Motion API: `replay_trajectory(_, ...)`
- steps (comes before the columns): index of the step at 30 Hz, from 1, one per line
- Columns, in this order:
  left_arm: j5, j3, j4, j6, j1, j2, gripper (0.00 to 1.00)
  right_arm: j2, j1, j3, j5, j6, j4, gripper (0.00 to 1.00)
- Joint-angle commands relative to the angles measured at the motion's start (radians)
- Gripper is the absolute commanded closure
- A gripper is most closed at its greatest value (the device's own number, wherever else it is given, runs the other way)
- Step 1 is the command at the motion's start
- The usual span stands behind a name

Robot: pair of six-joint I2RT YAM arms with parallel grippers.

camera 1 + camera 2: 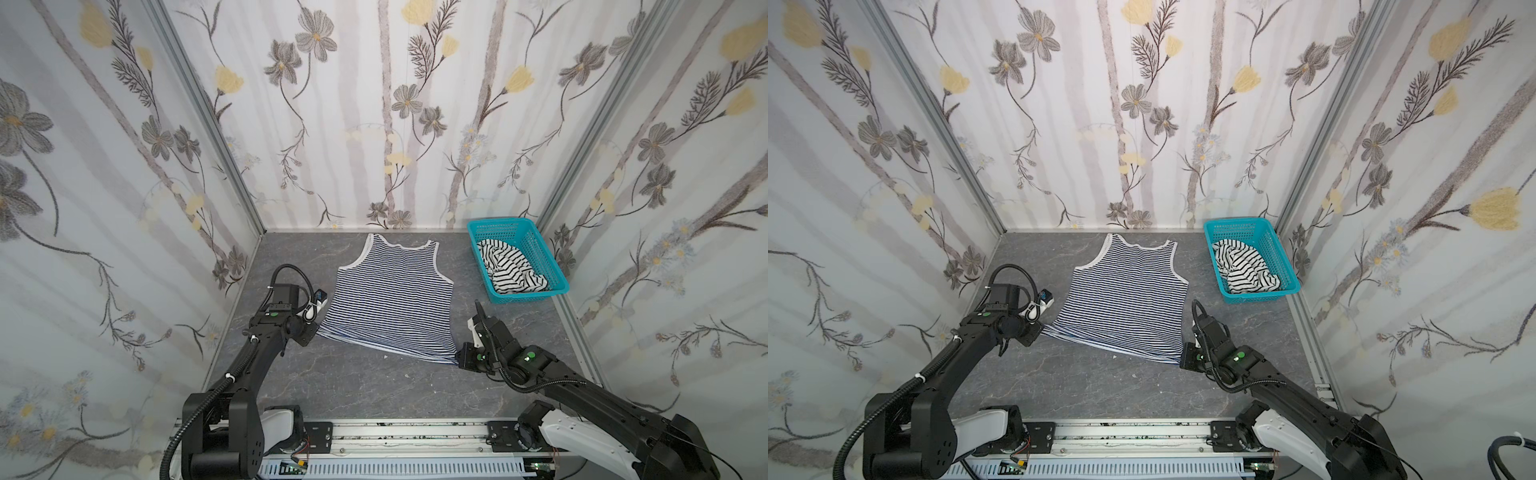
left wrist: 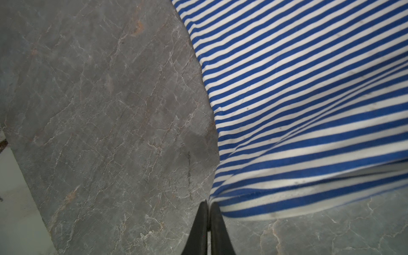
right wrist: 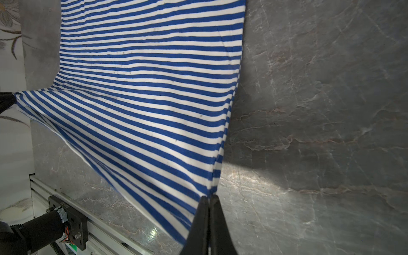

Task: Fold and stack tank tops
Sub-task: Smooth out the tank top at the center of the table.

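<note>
Item: navy-striped tank top [image 1: 395, 299], flat on the desk [image 1: 353, 386], long axis running from the hem, nearest me, to the straps by the far wall.
My left pincer [image 2: 208, 202]: clamped on the left hem corner.
My right pincer [image 3: 208, 197]: clamped on the right hem corner.
The body lies ahead of both.
Second top [image 1: 513, 268]: bundled in the basket [image 1: 555, 266].

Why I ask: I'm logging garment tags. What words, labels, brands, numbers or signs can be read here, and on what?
No text can be read in any view.
navy-and-white tank top: stripes only, no tag or print showing.
black-striped tank top, in the teal basket: no print showing.
green dots on the arms: plain.
small board at the front rail: too small to read.
</note>
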Motion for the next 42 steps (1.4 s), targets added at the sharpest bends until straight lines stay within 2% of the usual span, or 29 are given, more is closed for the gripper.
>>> replay_trajectory(1, -0.024, -0.019, -0.003, 0.031, -0.003, -0.008, 1.00, 0.021, 0.020, -0.008, 0.040, 0.028, -0.001, 1.00)
replay_trajectory(11, -0.066, -0.081, -0.003, 0.058, -0.046, 0.028, 1.00, 0.130, 0.075, 0.010, 0.116, 0.044, -0.020, 1.00)
replay_trajectory(18, -0.035, -0.053, 0.011, 0.015, -0.059, 0.049, 0.97, 0.167, 0.093, 0.031, 0.171, 0.061, -0.006, 1.00)
replay_trajectory(21, -0.033, -0.016, 0.016, -0.003, -0.059, 0.050, 0.98, 0.189, 0.094, 0.066, 0.160, 0.047, -0.013, 1.00)
replay_trajectory(27, -0.080, -0.003, 0.015, 0.049, -0.057, 0.016, 1.00, 0.149, 0.096, 0.093, 0.175, 0.018, -0.092, 1.00)
replay_trajectory(33, -0.116, 0.013, 0.014, 0.064, -0.057, 0.050, 0.98, 0.132, 0.097, 0.118, 0.148, -0.024, -0.140, 1.00)
replay_trajectory(42, -0.140, -0.042, -0.017, 0.173, -0.060, 0.024, 0.98, 0.116, 0.109, 0.125, 0.098, -0.078, -0.186, 0.99)
